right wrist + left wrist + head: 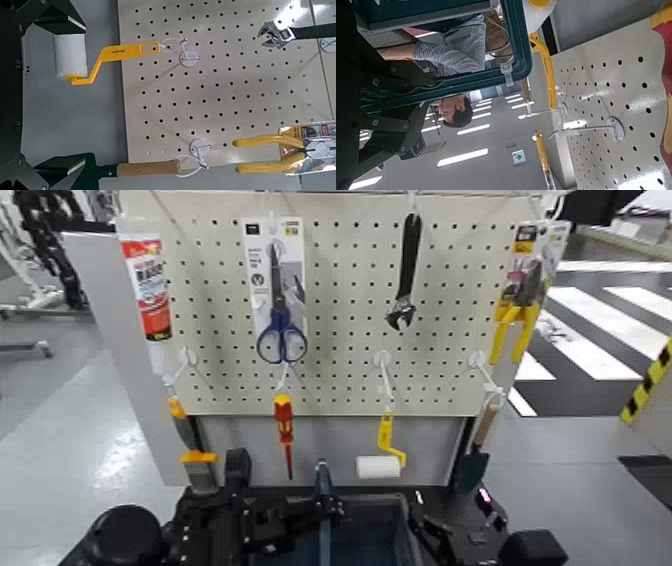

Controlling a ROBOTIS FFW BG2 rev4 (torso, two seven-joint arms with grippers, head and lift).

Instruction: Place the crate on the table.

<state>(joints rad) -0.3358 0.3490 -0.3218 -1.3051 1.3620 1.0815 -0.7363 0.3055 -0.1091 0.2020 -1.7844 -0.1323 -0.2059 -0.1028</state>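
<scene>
The dark blue-grey crate (pixel 365 535) sits at the bottom of the head view, its thin blue upright handle (pixel 323 490) in the middle. It is right in front of the cream pegboard. My left gripper (pixel 228 508) is at the crate's left side, shut on it. The left wrist view shows the crate's handle against the dark finger links (pixel 387 103). My right gripper (pixel 468 512) is beside the crate's right side. In the right wrist view its fingers (pixel 67 165) stand wide apart with nothing between them. The black table (pixel 436 489) shows only as a dark strip under the pegboard.
The pegboard (pixel 340 330) close ahead carries scissors (pixel 280 310), a wrench (pixel 404 275), yellow pliers (pixel 518 315), a red screwdriver (pixel 285 430) and a paint roller (pixel 378 465). Grey floor lies to both sides. A person in a checked shirt (pixel 455 47) shows in the left wrist view.
</scene>
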